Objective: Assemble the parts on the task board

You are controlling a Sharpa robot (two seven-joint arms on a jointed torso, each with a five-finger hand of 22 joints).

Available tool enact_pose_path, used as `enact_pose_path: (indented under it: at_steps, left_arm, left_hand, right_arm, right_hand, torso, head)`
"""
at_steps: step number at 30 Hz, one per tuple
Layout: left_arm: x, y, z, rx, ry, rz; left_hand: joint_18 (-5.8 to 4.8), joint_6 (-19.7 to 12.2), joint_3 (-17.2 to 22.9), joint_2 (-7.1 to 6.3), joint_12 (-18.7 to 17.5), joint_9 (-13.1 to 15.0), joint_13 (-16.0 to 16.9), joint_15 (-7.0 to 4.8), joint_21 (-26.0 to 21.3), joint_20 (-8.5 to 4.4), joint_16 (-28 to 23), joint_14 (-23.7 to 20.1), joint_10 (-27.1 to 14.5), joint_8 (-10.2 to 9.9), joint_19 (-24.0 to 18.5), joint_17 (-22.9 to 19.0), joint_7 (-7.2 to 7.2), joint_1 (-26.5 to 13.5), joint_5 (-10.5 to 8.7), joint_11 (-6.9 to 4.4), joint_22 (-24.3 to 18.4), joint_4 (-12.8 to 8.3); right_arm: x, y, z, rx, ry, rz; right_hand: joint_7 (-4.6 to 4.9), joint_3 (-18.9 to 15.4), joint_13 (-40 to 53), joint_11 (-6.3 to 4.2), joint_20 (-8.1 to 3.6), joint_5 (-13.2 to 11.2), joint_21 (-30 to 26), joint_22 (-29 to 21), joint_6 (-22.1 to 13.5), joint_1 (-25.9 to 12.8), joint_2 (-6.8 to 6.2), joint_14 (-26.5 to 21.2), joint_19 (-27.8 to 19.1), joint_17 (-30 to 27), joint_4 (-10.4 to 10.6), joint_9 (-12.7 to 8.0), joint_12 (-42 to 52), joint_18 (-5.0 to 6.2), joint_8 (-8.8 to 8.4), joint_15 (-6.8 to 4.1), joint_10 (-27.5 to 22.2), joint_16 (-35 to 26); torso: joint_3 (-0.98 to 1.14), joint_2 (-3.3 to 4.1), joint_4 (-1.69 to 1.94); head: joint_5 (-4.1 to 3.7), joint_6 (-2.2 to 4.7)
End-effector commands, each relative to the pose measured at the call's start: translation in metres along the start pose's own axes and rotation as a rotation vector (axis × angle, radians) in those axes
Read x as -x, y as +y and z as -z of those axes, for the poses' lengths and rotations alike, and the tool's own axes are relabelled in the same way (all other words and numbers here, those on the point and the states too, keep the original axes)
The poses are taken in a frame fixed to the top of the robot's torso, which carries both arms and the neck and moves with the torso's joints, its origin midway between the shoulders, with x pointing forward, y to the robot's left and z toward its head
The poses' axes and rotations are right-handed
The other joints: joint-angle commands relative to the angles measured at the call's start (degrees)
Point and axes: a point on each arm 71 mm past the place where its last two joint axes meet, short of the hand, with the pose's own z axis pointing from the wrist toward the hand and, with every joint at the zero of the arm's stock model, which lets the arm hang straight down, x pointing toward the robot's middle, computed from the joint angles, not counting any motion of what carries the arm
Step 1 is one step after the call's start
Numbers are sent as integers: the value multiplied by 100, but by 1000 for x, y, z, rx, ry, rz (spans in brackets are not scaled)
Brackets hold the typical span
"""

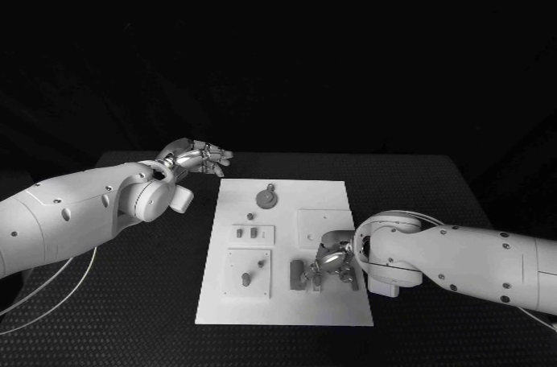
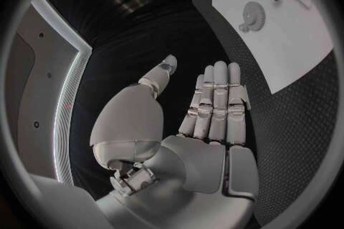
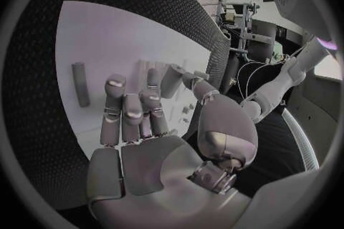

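Observation:
The white task board [image 1: 290, 303] lies in the middle of the black table. On it are a round grey part [image 1: 267, 198], small grey pieces [image 1: 249, 232], a piece in a square plate [image 1: 246, 280] and upright grey bars [image 1: 299, 274]. My right hand [image 1: 333, 261] hovers low over the board's near right part, fingertips down beside the bars. In the right wrist view its fingers [image 3: 125, 114] are half curled above the board, and the thumb tip is close to one finger; whether they pinch anything is unclear. A grey peg [image 3: 80, 85] lies nearby. My left hand [image 1: 197, 158] holds nothing, fingers straight [image 2: 215, 109].
The left hand is above bare black table off the board's far left corner. The board [image 2: 286, 46] and its round part [image 2: 252, 16] appear in the left wrist view. A square recessed plate [image 1: 323, 224] sits on the board just beyond the right hand.

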Motion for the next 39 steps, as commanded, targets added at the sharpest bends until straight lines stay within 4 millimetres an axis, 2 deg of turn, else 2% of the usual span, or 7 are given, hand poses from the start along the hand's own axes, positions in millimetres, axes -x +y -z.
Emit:
enact_pose_path:
  at_steps: [1, 7, 11, 17, 22, 30, 39]
  left_arm:
    - [-1, -2, 0, -9, 10, 2]
    - [-2, -2, 0, -8, 12, 2]
    - [-3, -2, -1, -9, 14, 3]
    - [-3, -2, -1, -9, 14, 3]
    - [-3, -2, -1, -9, 13, 2]
    - [-3, -2, -1, -8, 13, 2]
    - [-3, -2, -1, -8, 16, 3]
  left_hand:
    - [10, 29, -17, 36, 19, -8, 10, 22, -27, 37, -25, -2, 19, 23, -1, 6, -13, -5, -22, -31, 7, -21]
    - [10, 29, -16, 37, 20, -8, 10, 21, -28, 37, -25, -1, 20, 24, 0, 8, -13, -4, -22, -31, 8, -21]
    - [10, 30, -15, 37, 20, -8, 10, 21, -28, 37, -26, -1, 21, 25, 0, 8, -13, -3, -22, -31, 9, -21]
    - [10, 31, -15, 36, 20, -9, 10, 21, -29, 37, -27, -1, 21, 25, 0, 9, -14, -3, -22, -31, 10, -22]
    - [10, 31, -15, 36, 20, -9, 11, 21, -29, 37, -27, -1, 21, 25, 0, 10, -14, -3, -22, -32, 10, -22]
    - [9, 31, -16, 36, 20, -9, 11, 22, -30, 38, -28, -1, 22, 26, 1, 12, -14, -7, -22, -31, 11, -19]
    - [10, 32, -14, 36, 20, -10, 11, 22, -31, 38, -30, -1, 22, 26, 1, 14, -14, -6, -22, -32, 13, -19]
  right_arm:
    - [-3, 5, 0, 32, 26, 45]
    - [-5, 11, -2, 39, 33, 65]
    - [-6, 13, -3, 41, 35, 75]
    - [-8, 15, -6, 39, 25, 87]
    - [-4, 12, -7, 20, -28, 88]
    - [-1, 8, -9, 2, -32, 93]
    - [-3, 10, -14, -4, 10, 121]
  right_hand:
    - [35, -22, 9, 5, -35, -22, 34, 28, 23, 80, 35, 8, 0, -9, -64, 16, -28, 164, 40, -4, 21, 16]
    - [24, -87, 14, -4, -33, -20, 38, 24, 48, 140, 128, 50, 6, 22, -149, 28, -29, 164, 50, -11, 49, 12]
    - [13, -155, 21, -14, -31, -15, 40, 20, 76, 193, 245, 85, 9, 41, -264, 35, -34, 164, 57, -20, 78, 5]
    - [6, -193, 69, -21, -30, -12, 40, 16, 98, 222, 296, 106, 13, 54, -341, 37, -29, 164, 61, -25, 128, -1]
    - [-12, -281, 168, -40, -27, -9, 44, 5, 153, 217, 537, 192, 38, 121, -483, 37, -20, 164, 69, -39, 246, -16]
    - [-45, -334, 333, -72, -59, 1, 56, -16, 236, 35, 663, 368, 117, 285, -447, 31, 4, 164, 81, -73, 445, -35]
    - [-60, -332, 400, -87, -84, 1, 65, -20, 266, 43, 785, 425, 142, 324, -544, 27, 6, 164, 80, -89, 525, -48]
  torso:
    - [6, 2, -2]
    - [4, 7, 0]
    - [-3, 2, 5]
    - [0, 6, 11]
    - [0, 3, 10]
    - [2, 4, 9]
    - [1, 5, 8]
  head:
    - [-27, 18]
    - [-23, 22]
    - [-37, 29]
    - [-30, 10]
    - [-21, -2]
    - [-16, -6]
    - [-19, -5]
